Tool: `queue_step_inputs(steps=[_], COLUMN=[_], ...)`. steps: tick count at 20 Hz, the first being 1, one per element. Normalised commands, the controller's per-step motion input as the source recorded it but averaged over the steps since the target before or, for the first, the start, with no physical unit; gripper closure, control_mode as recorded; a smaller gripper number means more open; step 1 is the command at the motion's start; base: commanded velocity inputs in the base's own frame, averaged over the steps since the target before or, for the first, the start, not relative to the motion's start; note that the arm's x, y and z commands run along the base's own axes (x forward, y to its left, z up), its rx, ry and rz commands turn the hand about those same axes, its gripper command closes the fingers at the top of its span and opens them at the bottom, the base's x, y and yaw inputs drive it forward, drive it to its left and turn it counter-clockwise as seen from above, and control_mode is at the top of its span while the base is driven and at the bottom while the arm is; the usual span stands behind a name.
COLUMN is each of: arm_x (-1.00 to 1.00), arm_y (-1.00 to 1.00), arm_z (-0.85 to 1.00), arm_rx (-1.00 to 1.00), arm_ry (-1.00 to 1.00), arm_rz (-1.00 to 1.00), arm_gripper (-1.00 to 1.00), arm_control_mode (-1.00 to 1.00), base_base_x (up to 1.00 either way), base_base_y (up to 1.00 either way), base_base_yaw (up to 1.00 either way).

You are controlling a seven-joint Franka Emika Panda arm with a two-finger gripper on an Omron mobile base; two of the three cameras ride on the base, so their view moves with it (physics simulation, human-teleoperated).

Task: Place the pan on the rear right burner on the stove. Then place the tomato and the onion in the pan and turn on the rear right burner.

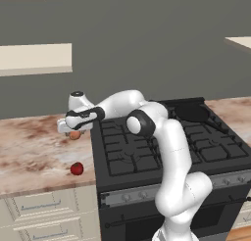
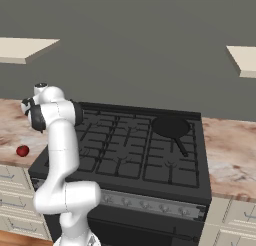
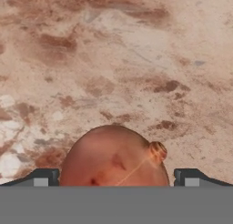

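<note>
The black pan rests on the rear right burner of the stove, its handle pointing toward the front. The orange-tan onion lies on the marble counter left of the stove. My gripper hangs right over it, open, with a dark fingertip on either side of the onion. Nearer the counter's front edge lies the red tomato.
The mottled counter runs left of the stove, and another stretch lies to its right. A grey knob strip crosses the stove front. Drawers sit below the counter, and shelves hang on the wall.
</note>
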Motion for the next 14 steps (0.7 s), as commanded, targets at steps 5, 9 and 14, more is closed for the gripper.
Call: queue_step_inputs(steps=[5,9,14], arm_x=[0.00,0.00,0.00], arm_y=[0.00,0.00,0.00], arm_z=[0.00,0.00,0.00], arm_rx=[0.00,0.00,0.00], arm_ry=[0.00,0.00,0.00], arm_rz=[0.00,0.00,0.00], arm_gripper=[-1.00,-1.00,1.00], arm_control_mode=[-1.00,-1.00,-1.00], base_base_x=[0.00,0.00,0.00], base_base_y=[0.00,0.00,0.00], base_base_yaw=[0.00,0.00,0.00])
